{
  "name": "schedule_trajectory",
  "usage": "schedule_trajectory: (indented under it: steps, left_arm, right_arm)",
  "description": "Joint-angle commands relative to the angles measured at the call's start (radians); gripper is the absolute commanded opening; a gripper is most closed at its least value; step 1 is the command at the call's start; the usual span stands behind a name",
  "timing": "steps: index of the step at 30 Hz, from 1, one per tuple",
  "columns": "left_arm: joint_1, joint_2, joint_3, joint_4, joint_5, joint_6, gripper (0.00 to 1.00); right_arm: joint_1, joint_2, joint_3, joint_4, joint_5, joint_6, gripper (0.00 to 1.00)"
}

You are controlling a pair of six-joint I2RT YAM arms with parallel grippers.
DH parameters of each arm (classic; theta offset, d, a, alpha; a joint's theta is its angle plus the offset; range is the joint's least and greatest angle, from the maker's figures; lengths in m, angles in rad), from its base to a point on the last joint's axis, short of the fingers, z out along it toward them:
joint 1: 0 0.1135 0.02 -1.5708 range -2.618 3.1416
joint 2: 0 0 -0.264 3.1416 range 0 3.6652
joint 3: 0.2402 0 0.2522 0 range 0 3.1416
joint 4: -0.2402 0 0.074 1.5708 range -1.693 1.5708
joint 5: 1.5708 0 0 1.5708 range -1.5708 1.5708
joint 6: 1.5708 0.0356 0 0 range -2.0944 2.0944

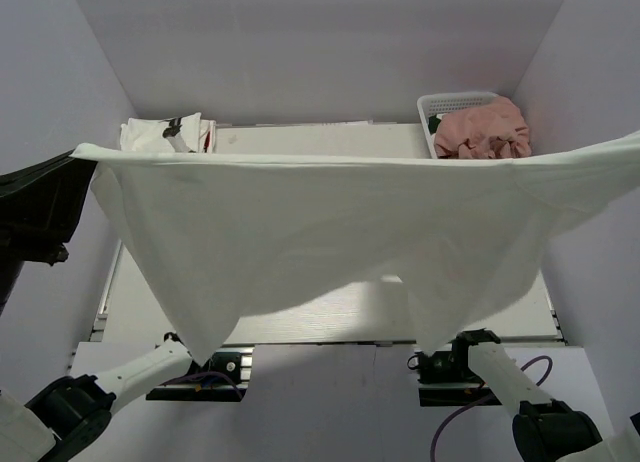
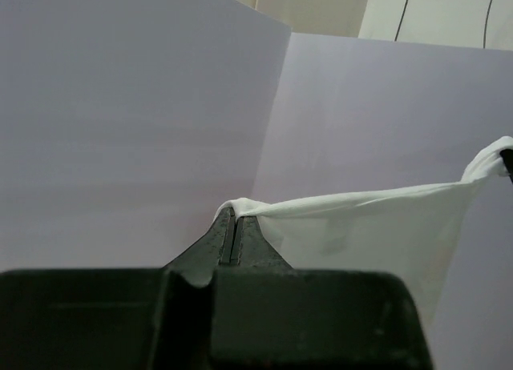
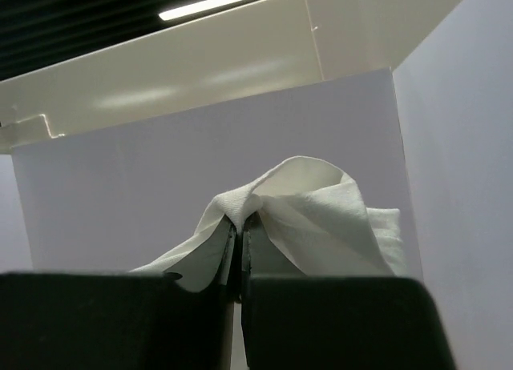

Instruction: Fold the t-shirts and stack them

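Note:
A large white t-shirt [image 1: 330, 232] hangs spread wide in the air above the table, its top edge pulled taut from left to right. My left gripper [image 2: 232, 218] is shut on the shirt's left corner [image 2: 248, 206], seen at the left edge of the top view [image 1: 78, 154]. My right gripper [image 3: 240, 226] is shut on a bunched corner of the same shirt [image 3: 313, 202]; in the top view it is past the right edge. A folded white-with-black-patches t-shirt [image 1: 165, 132] lies at the back left on a red one [image 1: 209, 134]. A dusty pink t-shirt [image 1: 482, 130] fills the basket.
A white mesh basket [image 1: 455, 102] stands at the back right of the table [image 1: 300, 139]. Pale walls close in on the left, right and back. The hanging shirt hides most of the tabletop. Both arm bases sit at the near edge.

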State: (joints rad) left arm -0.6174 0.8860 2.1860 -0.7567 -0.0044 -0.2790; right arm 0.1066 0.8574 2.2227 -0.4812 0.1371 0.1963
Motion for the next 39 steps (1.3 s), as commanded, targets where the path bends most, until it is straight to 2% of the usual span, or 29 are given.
schedule_trajectory:
  steps: [1,2,5,7,9,12,14,17,18,20,22,23,24,25,26,27,28,29,33,36,37,39]
  left_arm:
    - [0.015,0.034,-0.053,-0.004,-0.052,0.009,0.00]
    - [0.024,0.063,-0.077,-0.004,-0.078,0.009,0.00]
    - [0.024,0.099,-0.286,0.114,-0.224,0.000,0.00]
    - [0.005,0.187,-0.418,0.169,-0.391,-0.017,0.00]
    - [0.028,0.292,-0.434,0.148,-0.593,-0.063,0.00]
    - [0.057,0.473,-0.492,0.109,-0.762,-0.110,0.00]
    - [0.088,0.527,-0.546,0.147,-0.776,-0.124,0.00]
    - [0.175,0.597,-0.675,0.235,-0.740,-0.149,0.00]
    - [0.223,0.619,-0.731,0.262,-0.723,-0.149,0.00]
    - [0.266,0.726,-0.746,0.301,-0.684,-0.149,0.00]
    - [0.316,0.838,-0.656,0.242,-0.675,-0.173,0.00]
    - [0.330,0.951,-0.611,0.215,-0.675,-0.173,0.00]
    - [0.343,1.002,-0.495,0.141,-0.652,-0.173,0.06]
    - [0.355,1.051,-0.426,0.084,-0.638,-0.192,0.28]
    - [0.366,1.086,-0.370,0.051,-0.626,-0.192,0.48]
    - [0.366,1.126,-0.292,0.022,-0.626,-0.181,0.60]
    - [0.366,1.127,-0.273,0.033,-0.626,-0.181,0.99]
    - [0.366,1.127,-0.273,0.061,-0.570,-0.122,1.00]
    - [0.366,1.041,-0.345,0.155,-0.474,-0.083,1.00]
    - [0.357,0.960,-0.432,0.189,-0.462,-0.063,1.00]
    - [0.341,0.940,-0.462,0.189,-0.462,-0.063,1.00]
    - [0.341,0.882,-0.569,0.200,-0.428,-0.063,1.00]
  right_arm:
    - [-0.001,0.064,-0.037,0.098,0.035,-0.047,0.00]
    - [-0.001,0.080,-0.063,0.098,0.036,-0.044,0.00]
    - [-0.001,0.170,-0.185,0.124,-0.008,-0.012,0.00]
    - [-0.004,0.213,-0.248,0.159,-0.062,0.005,0.00]
    - [0.001,0.265,-0.375,0.184,-0.091,0.011,0.00]
    - [0.002,0.344,-0.561,0.275,-0.111,-0.008,0.00]
    - [0.005,0.425,-0.699,0.369,-0.126,-0.009,0.00]
    - [0.042,0.579,-0.785,0.432,-0.162,-0.026,0.00]
    - [0.048,0.654,-0.788,0.438,-0.163,-0.041,0.00]
    - [0.070,0.766,-0.784,0.467,-0.156,-0.057,0.00]
    - [0.082,0.889,-0.704,0.451,-0.149,-0.093,0.00]
    - [0.097,0.998,-0.601,0.397,-0.142,-0.103,0.00]
    - [0.103,1.028,-0.565,0.368,-0.090,-0.113,0.02]
    - [0.114,1.057,-0.528,0.340,-0.076,-0.120,0.12]
    - [0.122,1.092,-0.456,0.316,-0.067,-0.121,0.28]
    - [0.125,1.103,-0.451,0.284,-0.047,-0.124,0.76]
    - [0.136,1.100,-0.455,0.286,-0.038,-0.133,0.90]
    - [0.146,1.089,-0.487,0.305,-0.025,-0.133,0.90]
    - [0.165,1.019,-0.532,0.299,-0.019,-0.132,0.90]
    - [0.183,0.997,-0.554,0.205,0.002,-0.094,0.90]
    - [0.183,0.973,-0.583,0.125,0.025,-0.013,0.90]
    - [0.192,0.930,-0.665,0.081,0.039,0.052,0.90]
